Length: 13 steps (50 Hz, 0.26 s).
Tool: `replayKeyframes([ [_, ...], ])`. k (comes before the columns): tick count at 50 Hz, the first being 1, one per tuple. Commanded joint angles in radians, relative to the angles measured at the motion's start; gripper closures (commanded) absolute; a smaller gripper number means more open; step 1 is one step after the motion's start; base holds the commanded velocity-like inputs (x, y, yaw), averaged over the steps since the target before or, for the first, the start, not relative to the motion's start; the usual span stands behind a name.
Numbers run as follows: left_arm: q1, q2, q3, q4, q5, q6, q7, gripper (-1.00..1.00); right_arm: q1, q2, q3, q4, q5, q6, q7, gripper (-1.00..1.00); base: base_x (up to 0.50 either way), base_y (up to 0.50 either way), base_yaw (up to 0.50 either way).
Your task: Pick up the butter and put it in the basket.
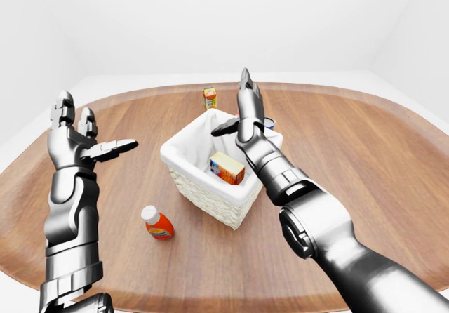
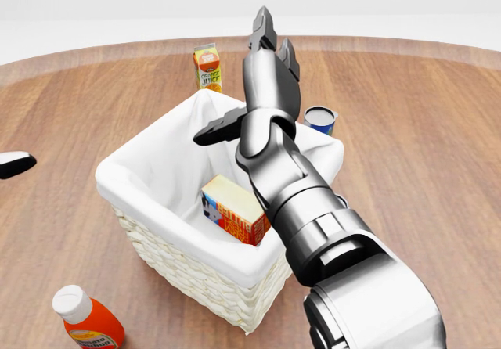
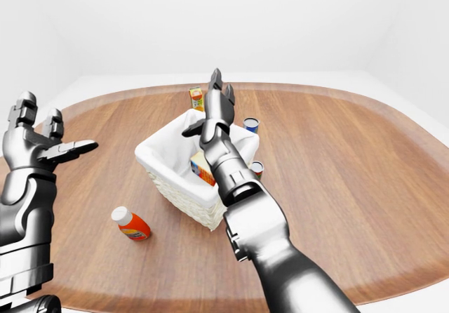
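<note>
The yellow-and-orange rectangular butter box (image 2: 233, 210) lies inside the white-lined woven wicker basket (image 2: 188, 275), tilted on the liner near the basket's right-hand wall in the head view. I judge the placing done: the box rests on the cloth and nothing holds it.

My right hand (image 2: 262, 75) stands above the basket's upper rim, its fingers (image 2: 261, 28) pointing up and spread, the thumb jutting to the left, with nothing between them. It is raised there, I think, so that the forearm clears the rim and does not drag the liner or tip the basket.

My left hand (image 1: 81, 141) hangs well to the left, fingers splayed and empty, held clear of the work so it neither blocks the view nor knocks the orange bottle with the white cap (image 1: 157, 224) standing on the wooden tabletop (image 1: 365, 158).

The small orange juice carton (image 2: 207, 66) and the blue-labelled tin can (image 2: 319, 119) stand beyond the basket, untouched. A second can (image 3: 257, 168) sits just beside the basket's right side.
</note>
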Motion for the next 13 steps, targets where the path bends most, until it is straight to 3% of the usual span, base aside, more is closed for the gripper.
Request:
replayKeyframes([
  [1, 0.008, -0.006, -0.003, -0.006, 0.001, 0.0, -0.001, -1.0, 0.007, -0.015, -0.008, -0.044, 0.023, 0.0, 0.036, -1.0, 0.0, 0.0, 0.0],
  [13, 0.034, -0.031, -0.013, -0.06, 0.012, 0.0, 0.001, -1.0, 0.166, -0.052, 0.006, -0.34, 0.076, 0.0, 0.15, -1.0, 0.0, 0.0, 0.0],
])
